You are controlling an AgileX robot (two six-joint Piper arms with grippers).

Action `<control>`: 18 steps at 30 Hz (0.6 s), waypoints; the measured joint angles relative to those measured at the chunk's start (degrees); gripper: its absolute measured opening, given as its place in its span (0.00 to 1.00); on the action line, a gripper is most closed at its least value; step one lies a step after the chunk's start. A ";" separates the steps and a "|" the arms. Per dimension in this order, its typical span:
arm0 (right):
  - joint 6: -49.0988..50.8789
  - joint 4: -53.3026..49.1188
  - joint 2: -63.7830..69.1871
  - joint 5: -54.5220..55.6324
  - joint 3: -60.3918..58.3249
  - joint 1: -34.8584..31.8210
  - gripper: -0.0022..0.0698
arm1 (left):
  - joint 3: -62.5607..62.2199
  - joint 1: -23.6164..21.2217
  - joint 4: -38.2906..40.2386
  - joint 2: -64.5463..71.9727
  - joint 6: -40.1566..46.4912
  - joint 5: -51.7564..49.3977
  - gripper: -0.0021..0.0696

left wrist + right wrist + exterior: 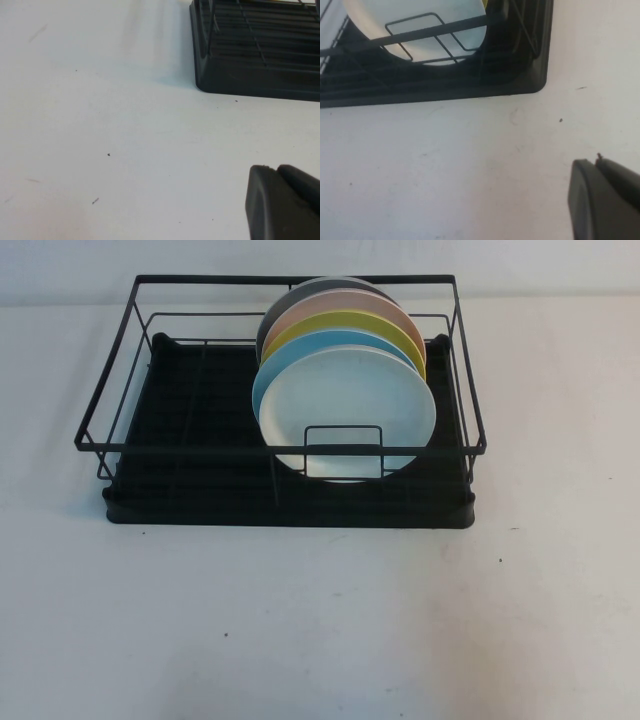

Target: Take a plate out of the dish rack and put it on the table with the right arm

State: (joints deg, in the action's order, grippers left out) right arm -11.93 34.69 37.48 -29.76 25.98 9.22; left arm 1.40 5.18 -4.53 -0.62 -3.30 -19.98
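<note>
The black wire dish rack (110,430) on its black drip tray stands at the back of the white table (300,630). The white plate (350,410) stands upright at the front of a row of plates in the rack's right half. It also shows in the right wrist view (420,15), behind the rack's wires (530,75). Neither arm shows in the high view. My right gripper (596,162) hovers over bare table near the rack's front right corner, fingers together and empty. My left gripper (274,169) is over the table by the rack's front left corner (260,70), fingers together and empty.
Behind the white plate stand a sky-blue plate (300,352), a yellow-green plate (345,325), a pink plate (345,305) and a dark grey one (285,302). The rack's left half holds nothing. Bare table lies in front of and beside the rack.
</note>
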 joint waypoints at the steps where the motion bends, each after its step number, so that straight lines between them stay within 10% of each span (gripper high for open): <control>1: -1.00 -0.12 2.23 -0.65 1.98 0.00 0.00 | 0.00 0.00 0.00 0.00 0.00 0.00 0.02; 18: -20.67 -1.96 40.19 -3.14 36.01 12.77 0.00 | 0.00 0.00 0.00 0.00 0.00 0.00 0.02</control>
State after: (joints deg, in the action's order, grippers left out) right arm -32.60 32.73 77.67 -32.89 61.98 21.98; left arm 1.40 5.18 -4.53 -0.62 -3.30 -19.98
